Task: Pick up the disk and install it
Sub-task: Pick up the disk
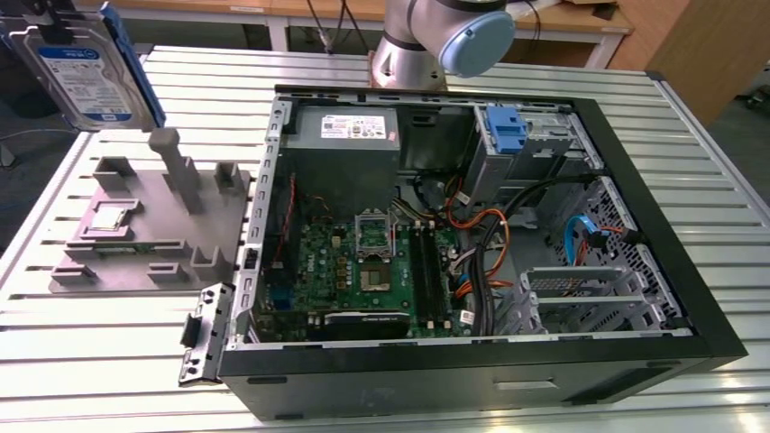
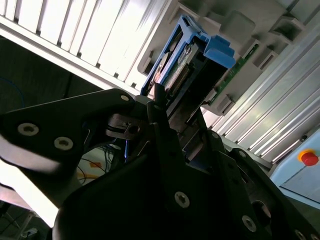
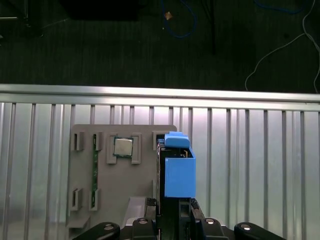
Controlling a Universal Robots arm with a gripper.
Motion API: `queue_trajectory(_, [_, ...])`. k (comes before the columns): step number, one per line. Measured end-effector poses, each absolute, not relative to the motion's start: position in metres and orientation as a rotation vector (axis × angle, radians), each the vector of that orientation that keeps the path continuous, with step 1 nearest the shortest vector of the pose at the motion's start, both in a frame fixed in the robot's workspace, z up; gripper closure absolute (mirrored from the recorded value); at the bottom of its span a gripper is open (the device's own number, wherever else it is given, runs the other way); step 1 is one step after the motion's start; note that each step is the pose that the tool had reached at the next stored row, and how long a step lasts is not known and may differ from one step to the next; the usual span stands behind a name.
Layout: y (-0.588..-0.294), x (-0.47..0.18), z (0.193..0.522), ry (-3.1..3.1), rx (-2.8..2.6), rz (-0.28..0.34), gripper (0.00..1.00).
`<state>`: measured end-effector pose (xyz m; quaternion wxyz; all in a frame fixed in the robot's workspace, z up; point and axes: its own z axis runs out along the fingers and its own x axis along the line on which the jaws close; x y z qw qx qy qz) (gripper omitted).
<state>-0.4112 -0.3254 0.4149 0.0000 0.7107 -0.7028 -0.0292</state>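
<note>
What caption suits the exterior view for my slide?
Disk held in the air over the grey fixture, beside the open computer case.

An open computer case sits beside a grey fixture.

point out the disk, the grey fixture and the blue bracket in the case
disk (image 1: 82,81): exterior view, on its blue-and-white label
grey fixture (image 1: 157,216): exterior view, on its bare base plate
blue bracket (image 1: 507,132): exterior view, on its blue plastic body

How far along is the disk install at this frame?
Done: the disk is lifted clear of the grey fixture. In hand: the gripper has its jaws clamped on it, in the air. Left: it is not yet in the computer case.
</note>
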Motion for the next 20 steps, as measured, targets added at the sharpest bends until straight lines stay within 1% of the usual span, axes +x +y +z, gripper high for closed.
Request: queue_trajectory(20, [-0.3254,-0.4112,0.4219,-2.208,2.233,-0.092,0.65])
